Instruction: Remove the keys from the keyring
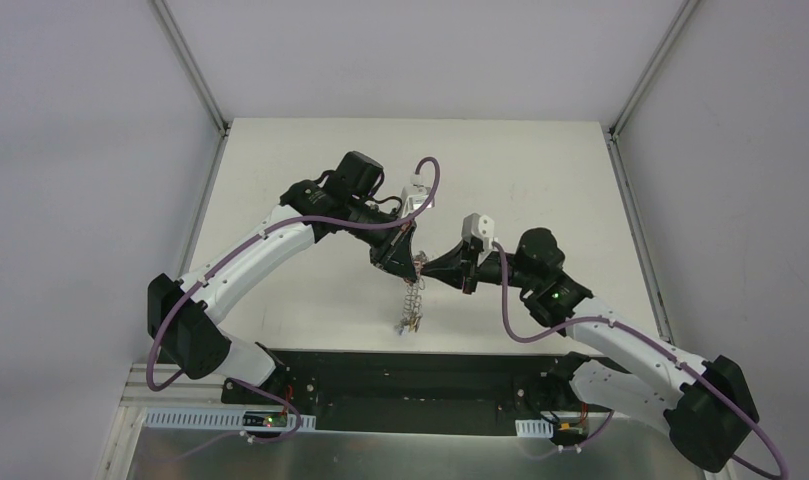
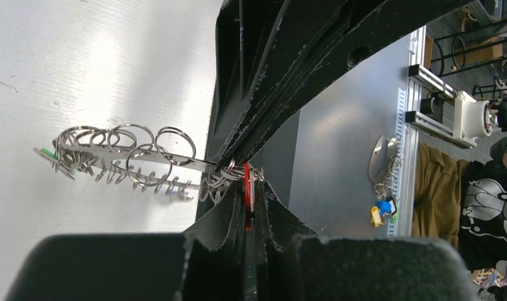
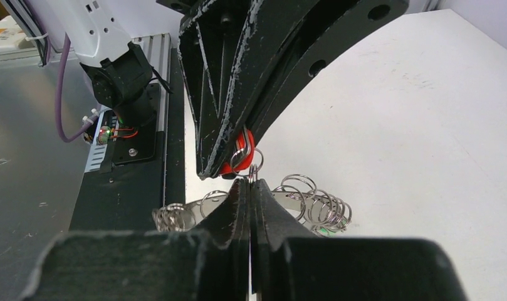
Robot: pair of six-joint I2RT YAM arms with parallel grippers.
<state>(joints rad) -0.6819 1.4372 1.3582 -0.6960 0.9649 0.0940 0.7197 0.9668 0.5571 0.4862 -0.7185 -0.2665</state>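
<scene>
Walls (image 1: 80, 150): plain pale grey, upper left and right.
Table (image 1: 282, 171): white top, centre.
Frame posts (image 1: 190, 65): aluminium, at rear corners.
Metal sheet (image 1: 380, 455): along bottom edge.
Light: even, soft.

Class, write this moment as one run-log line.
left end effector: shut on red key tag | right end effector: shut on keyring | keyring: hanging below both, over table

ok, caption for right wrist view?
Left gripper pinching a red plastic key tag, right gripper shut on the silvery coiled-wire keyring.
</scene>
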